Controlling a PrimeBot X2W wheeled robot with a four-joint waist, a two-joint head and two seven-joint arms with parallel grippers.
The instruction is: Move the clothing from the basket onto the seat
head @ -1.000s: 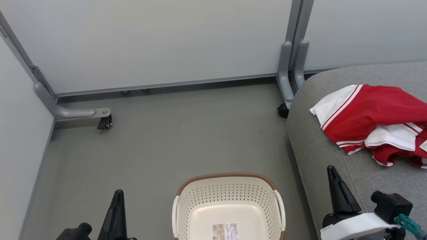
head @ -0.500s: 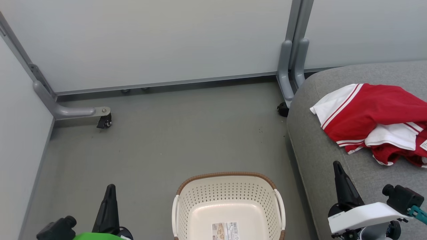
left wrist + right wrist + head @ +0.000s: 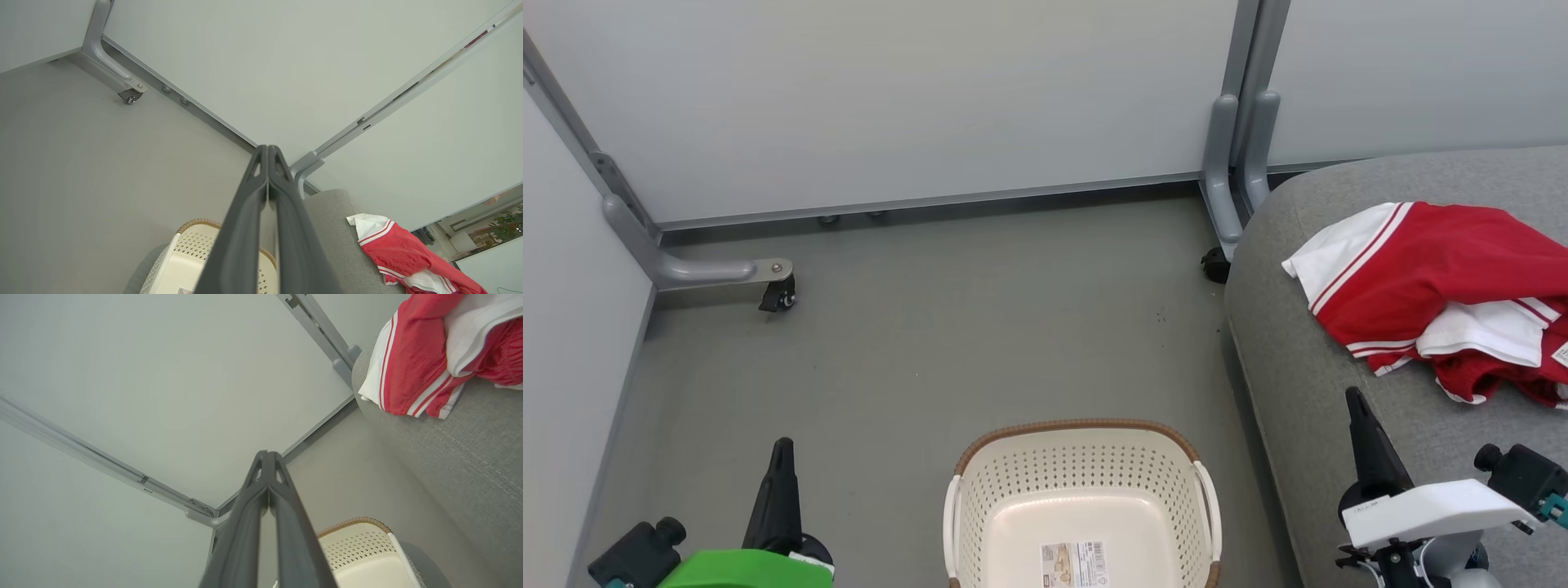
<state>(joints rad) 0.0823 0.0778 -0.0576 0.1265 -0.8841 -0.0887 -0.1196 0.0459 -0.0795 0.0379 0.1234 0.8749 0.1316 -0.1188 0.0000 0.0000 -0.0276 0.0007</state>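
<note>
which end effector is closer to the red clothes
The right end effector, shut, at the grey seat's edge just short of the clothing; the left end effector is across the basket, over the floor.

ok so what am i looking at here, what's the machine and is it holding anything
It is a wheeled robot with two arms. One picture is from a camera on its head, looking down. The left end effector and right end effector, the dark pointed parts at the bottom, are both shut and hold nothing. The other two pictures are from wrist cameras looking along them. A cream basket stands on the floor with just a sticker showing inside. The red and white clothing lies on the grey seat.
</note>
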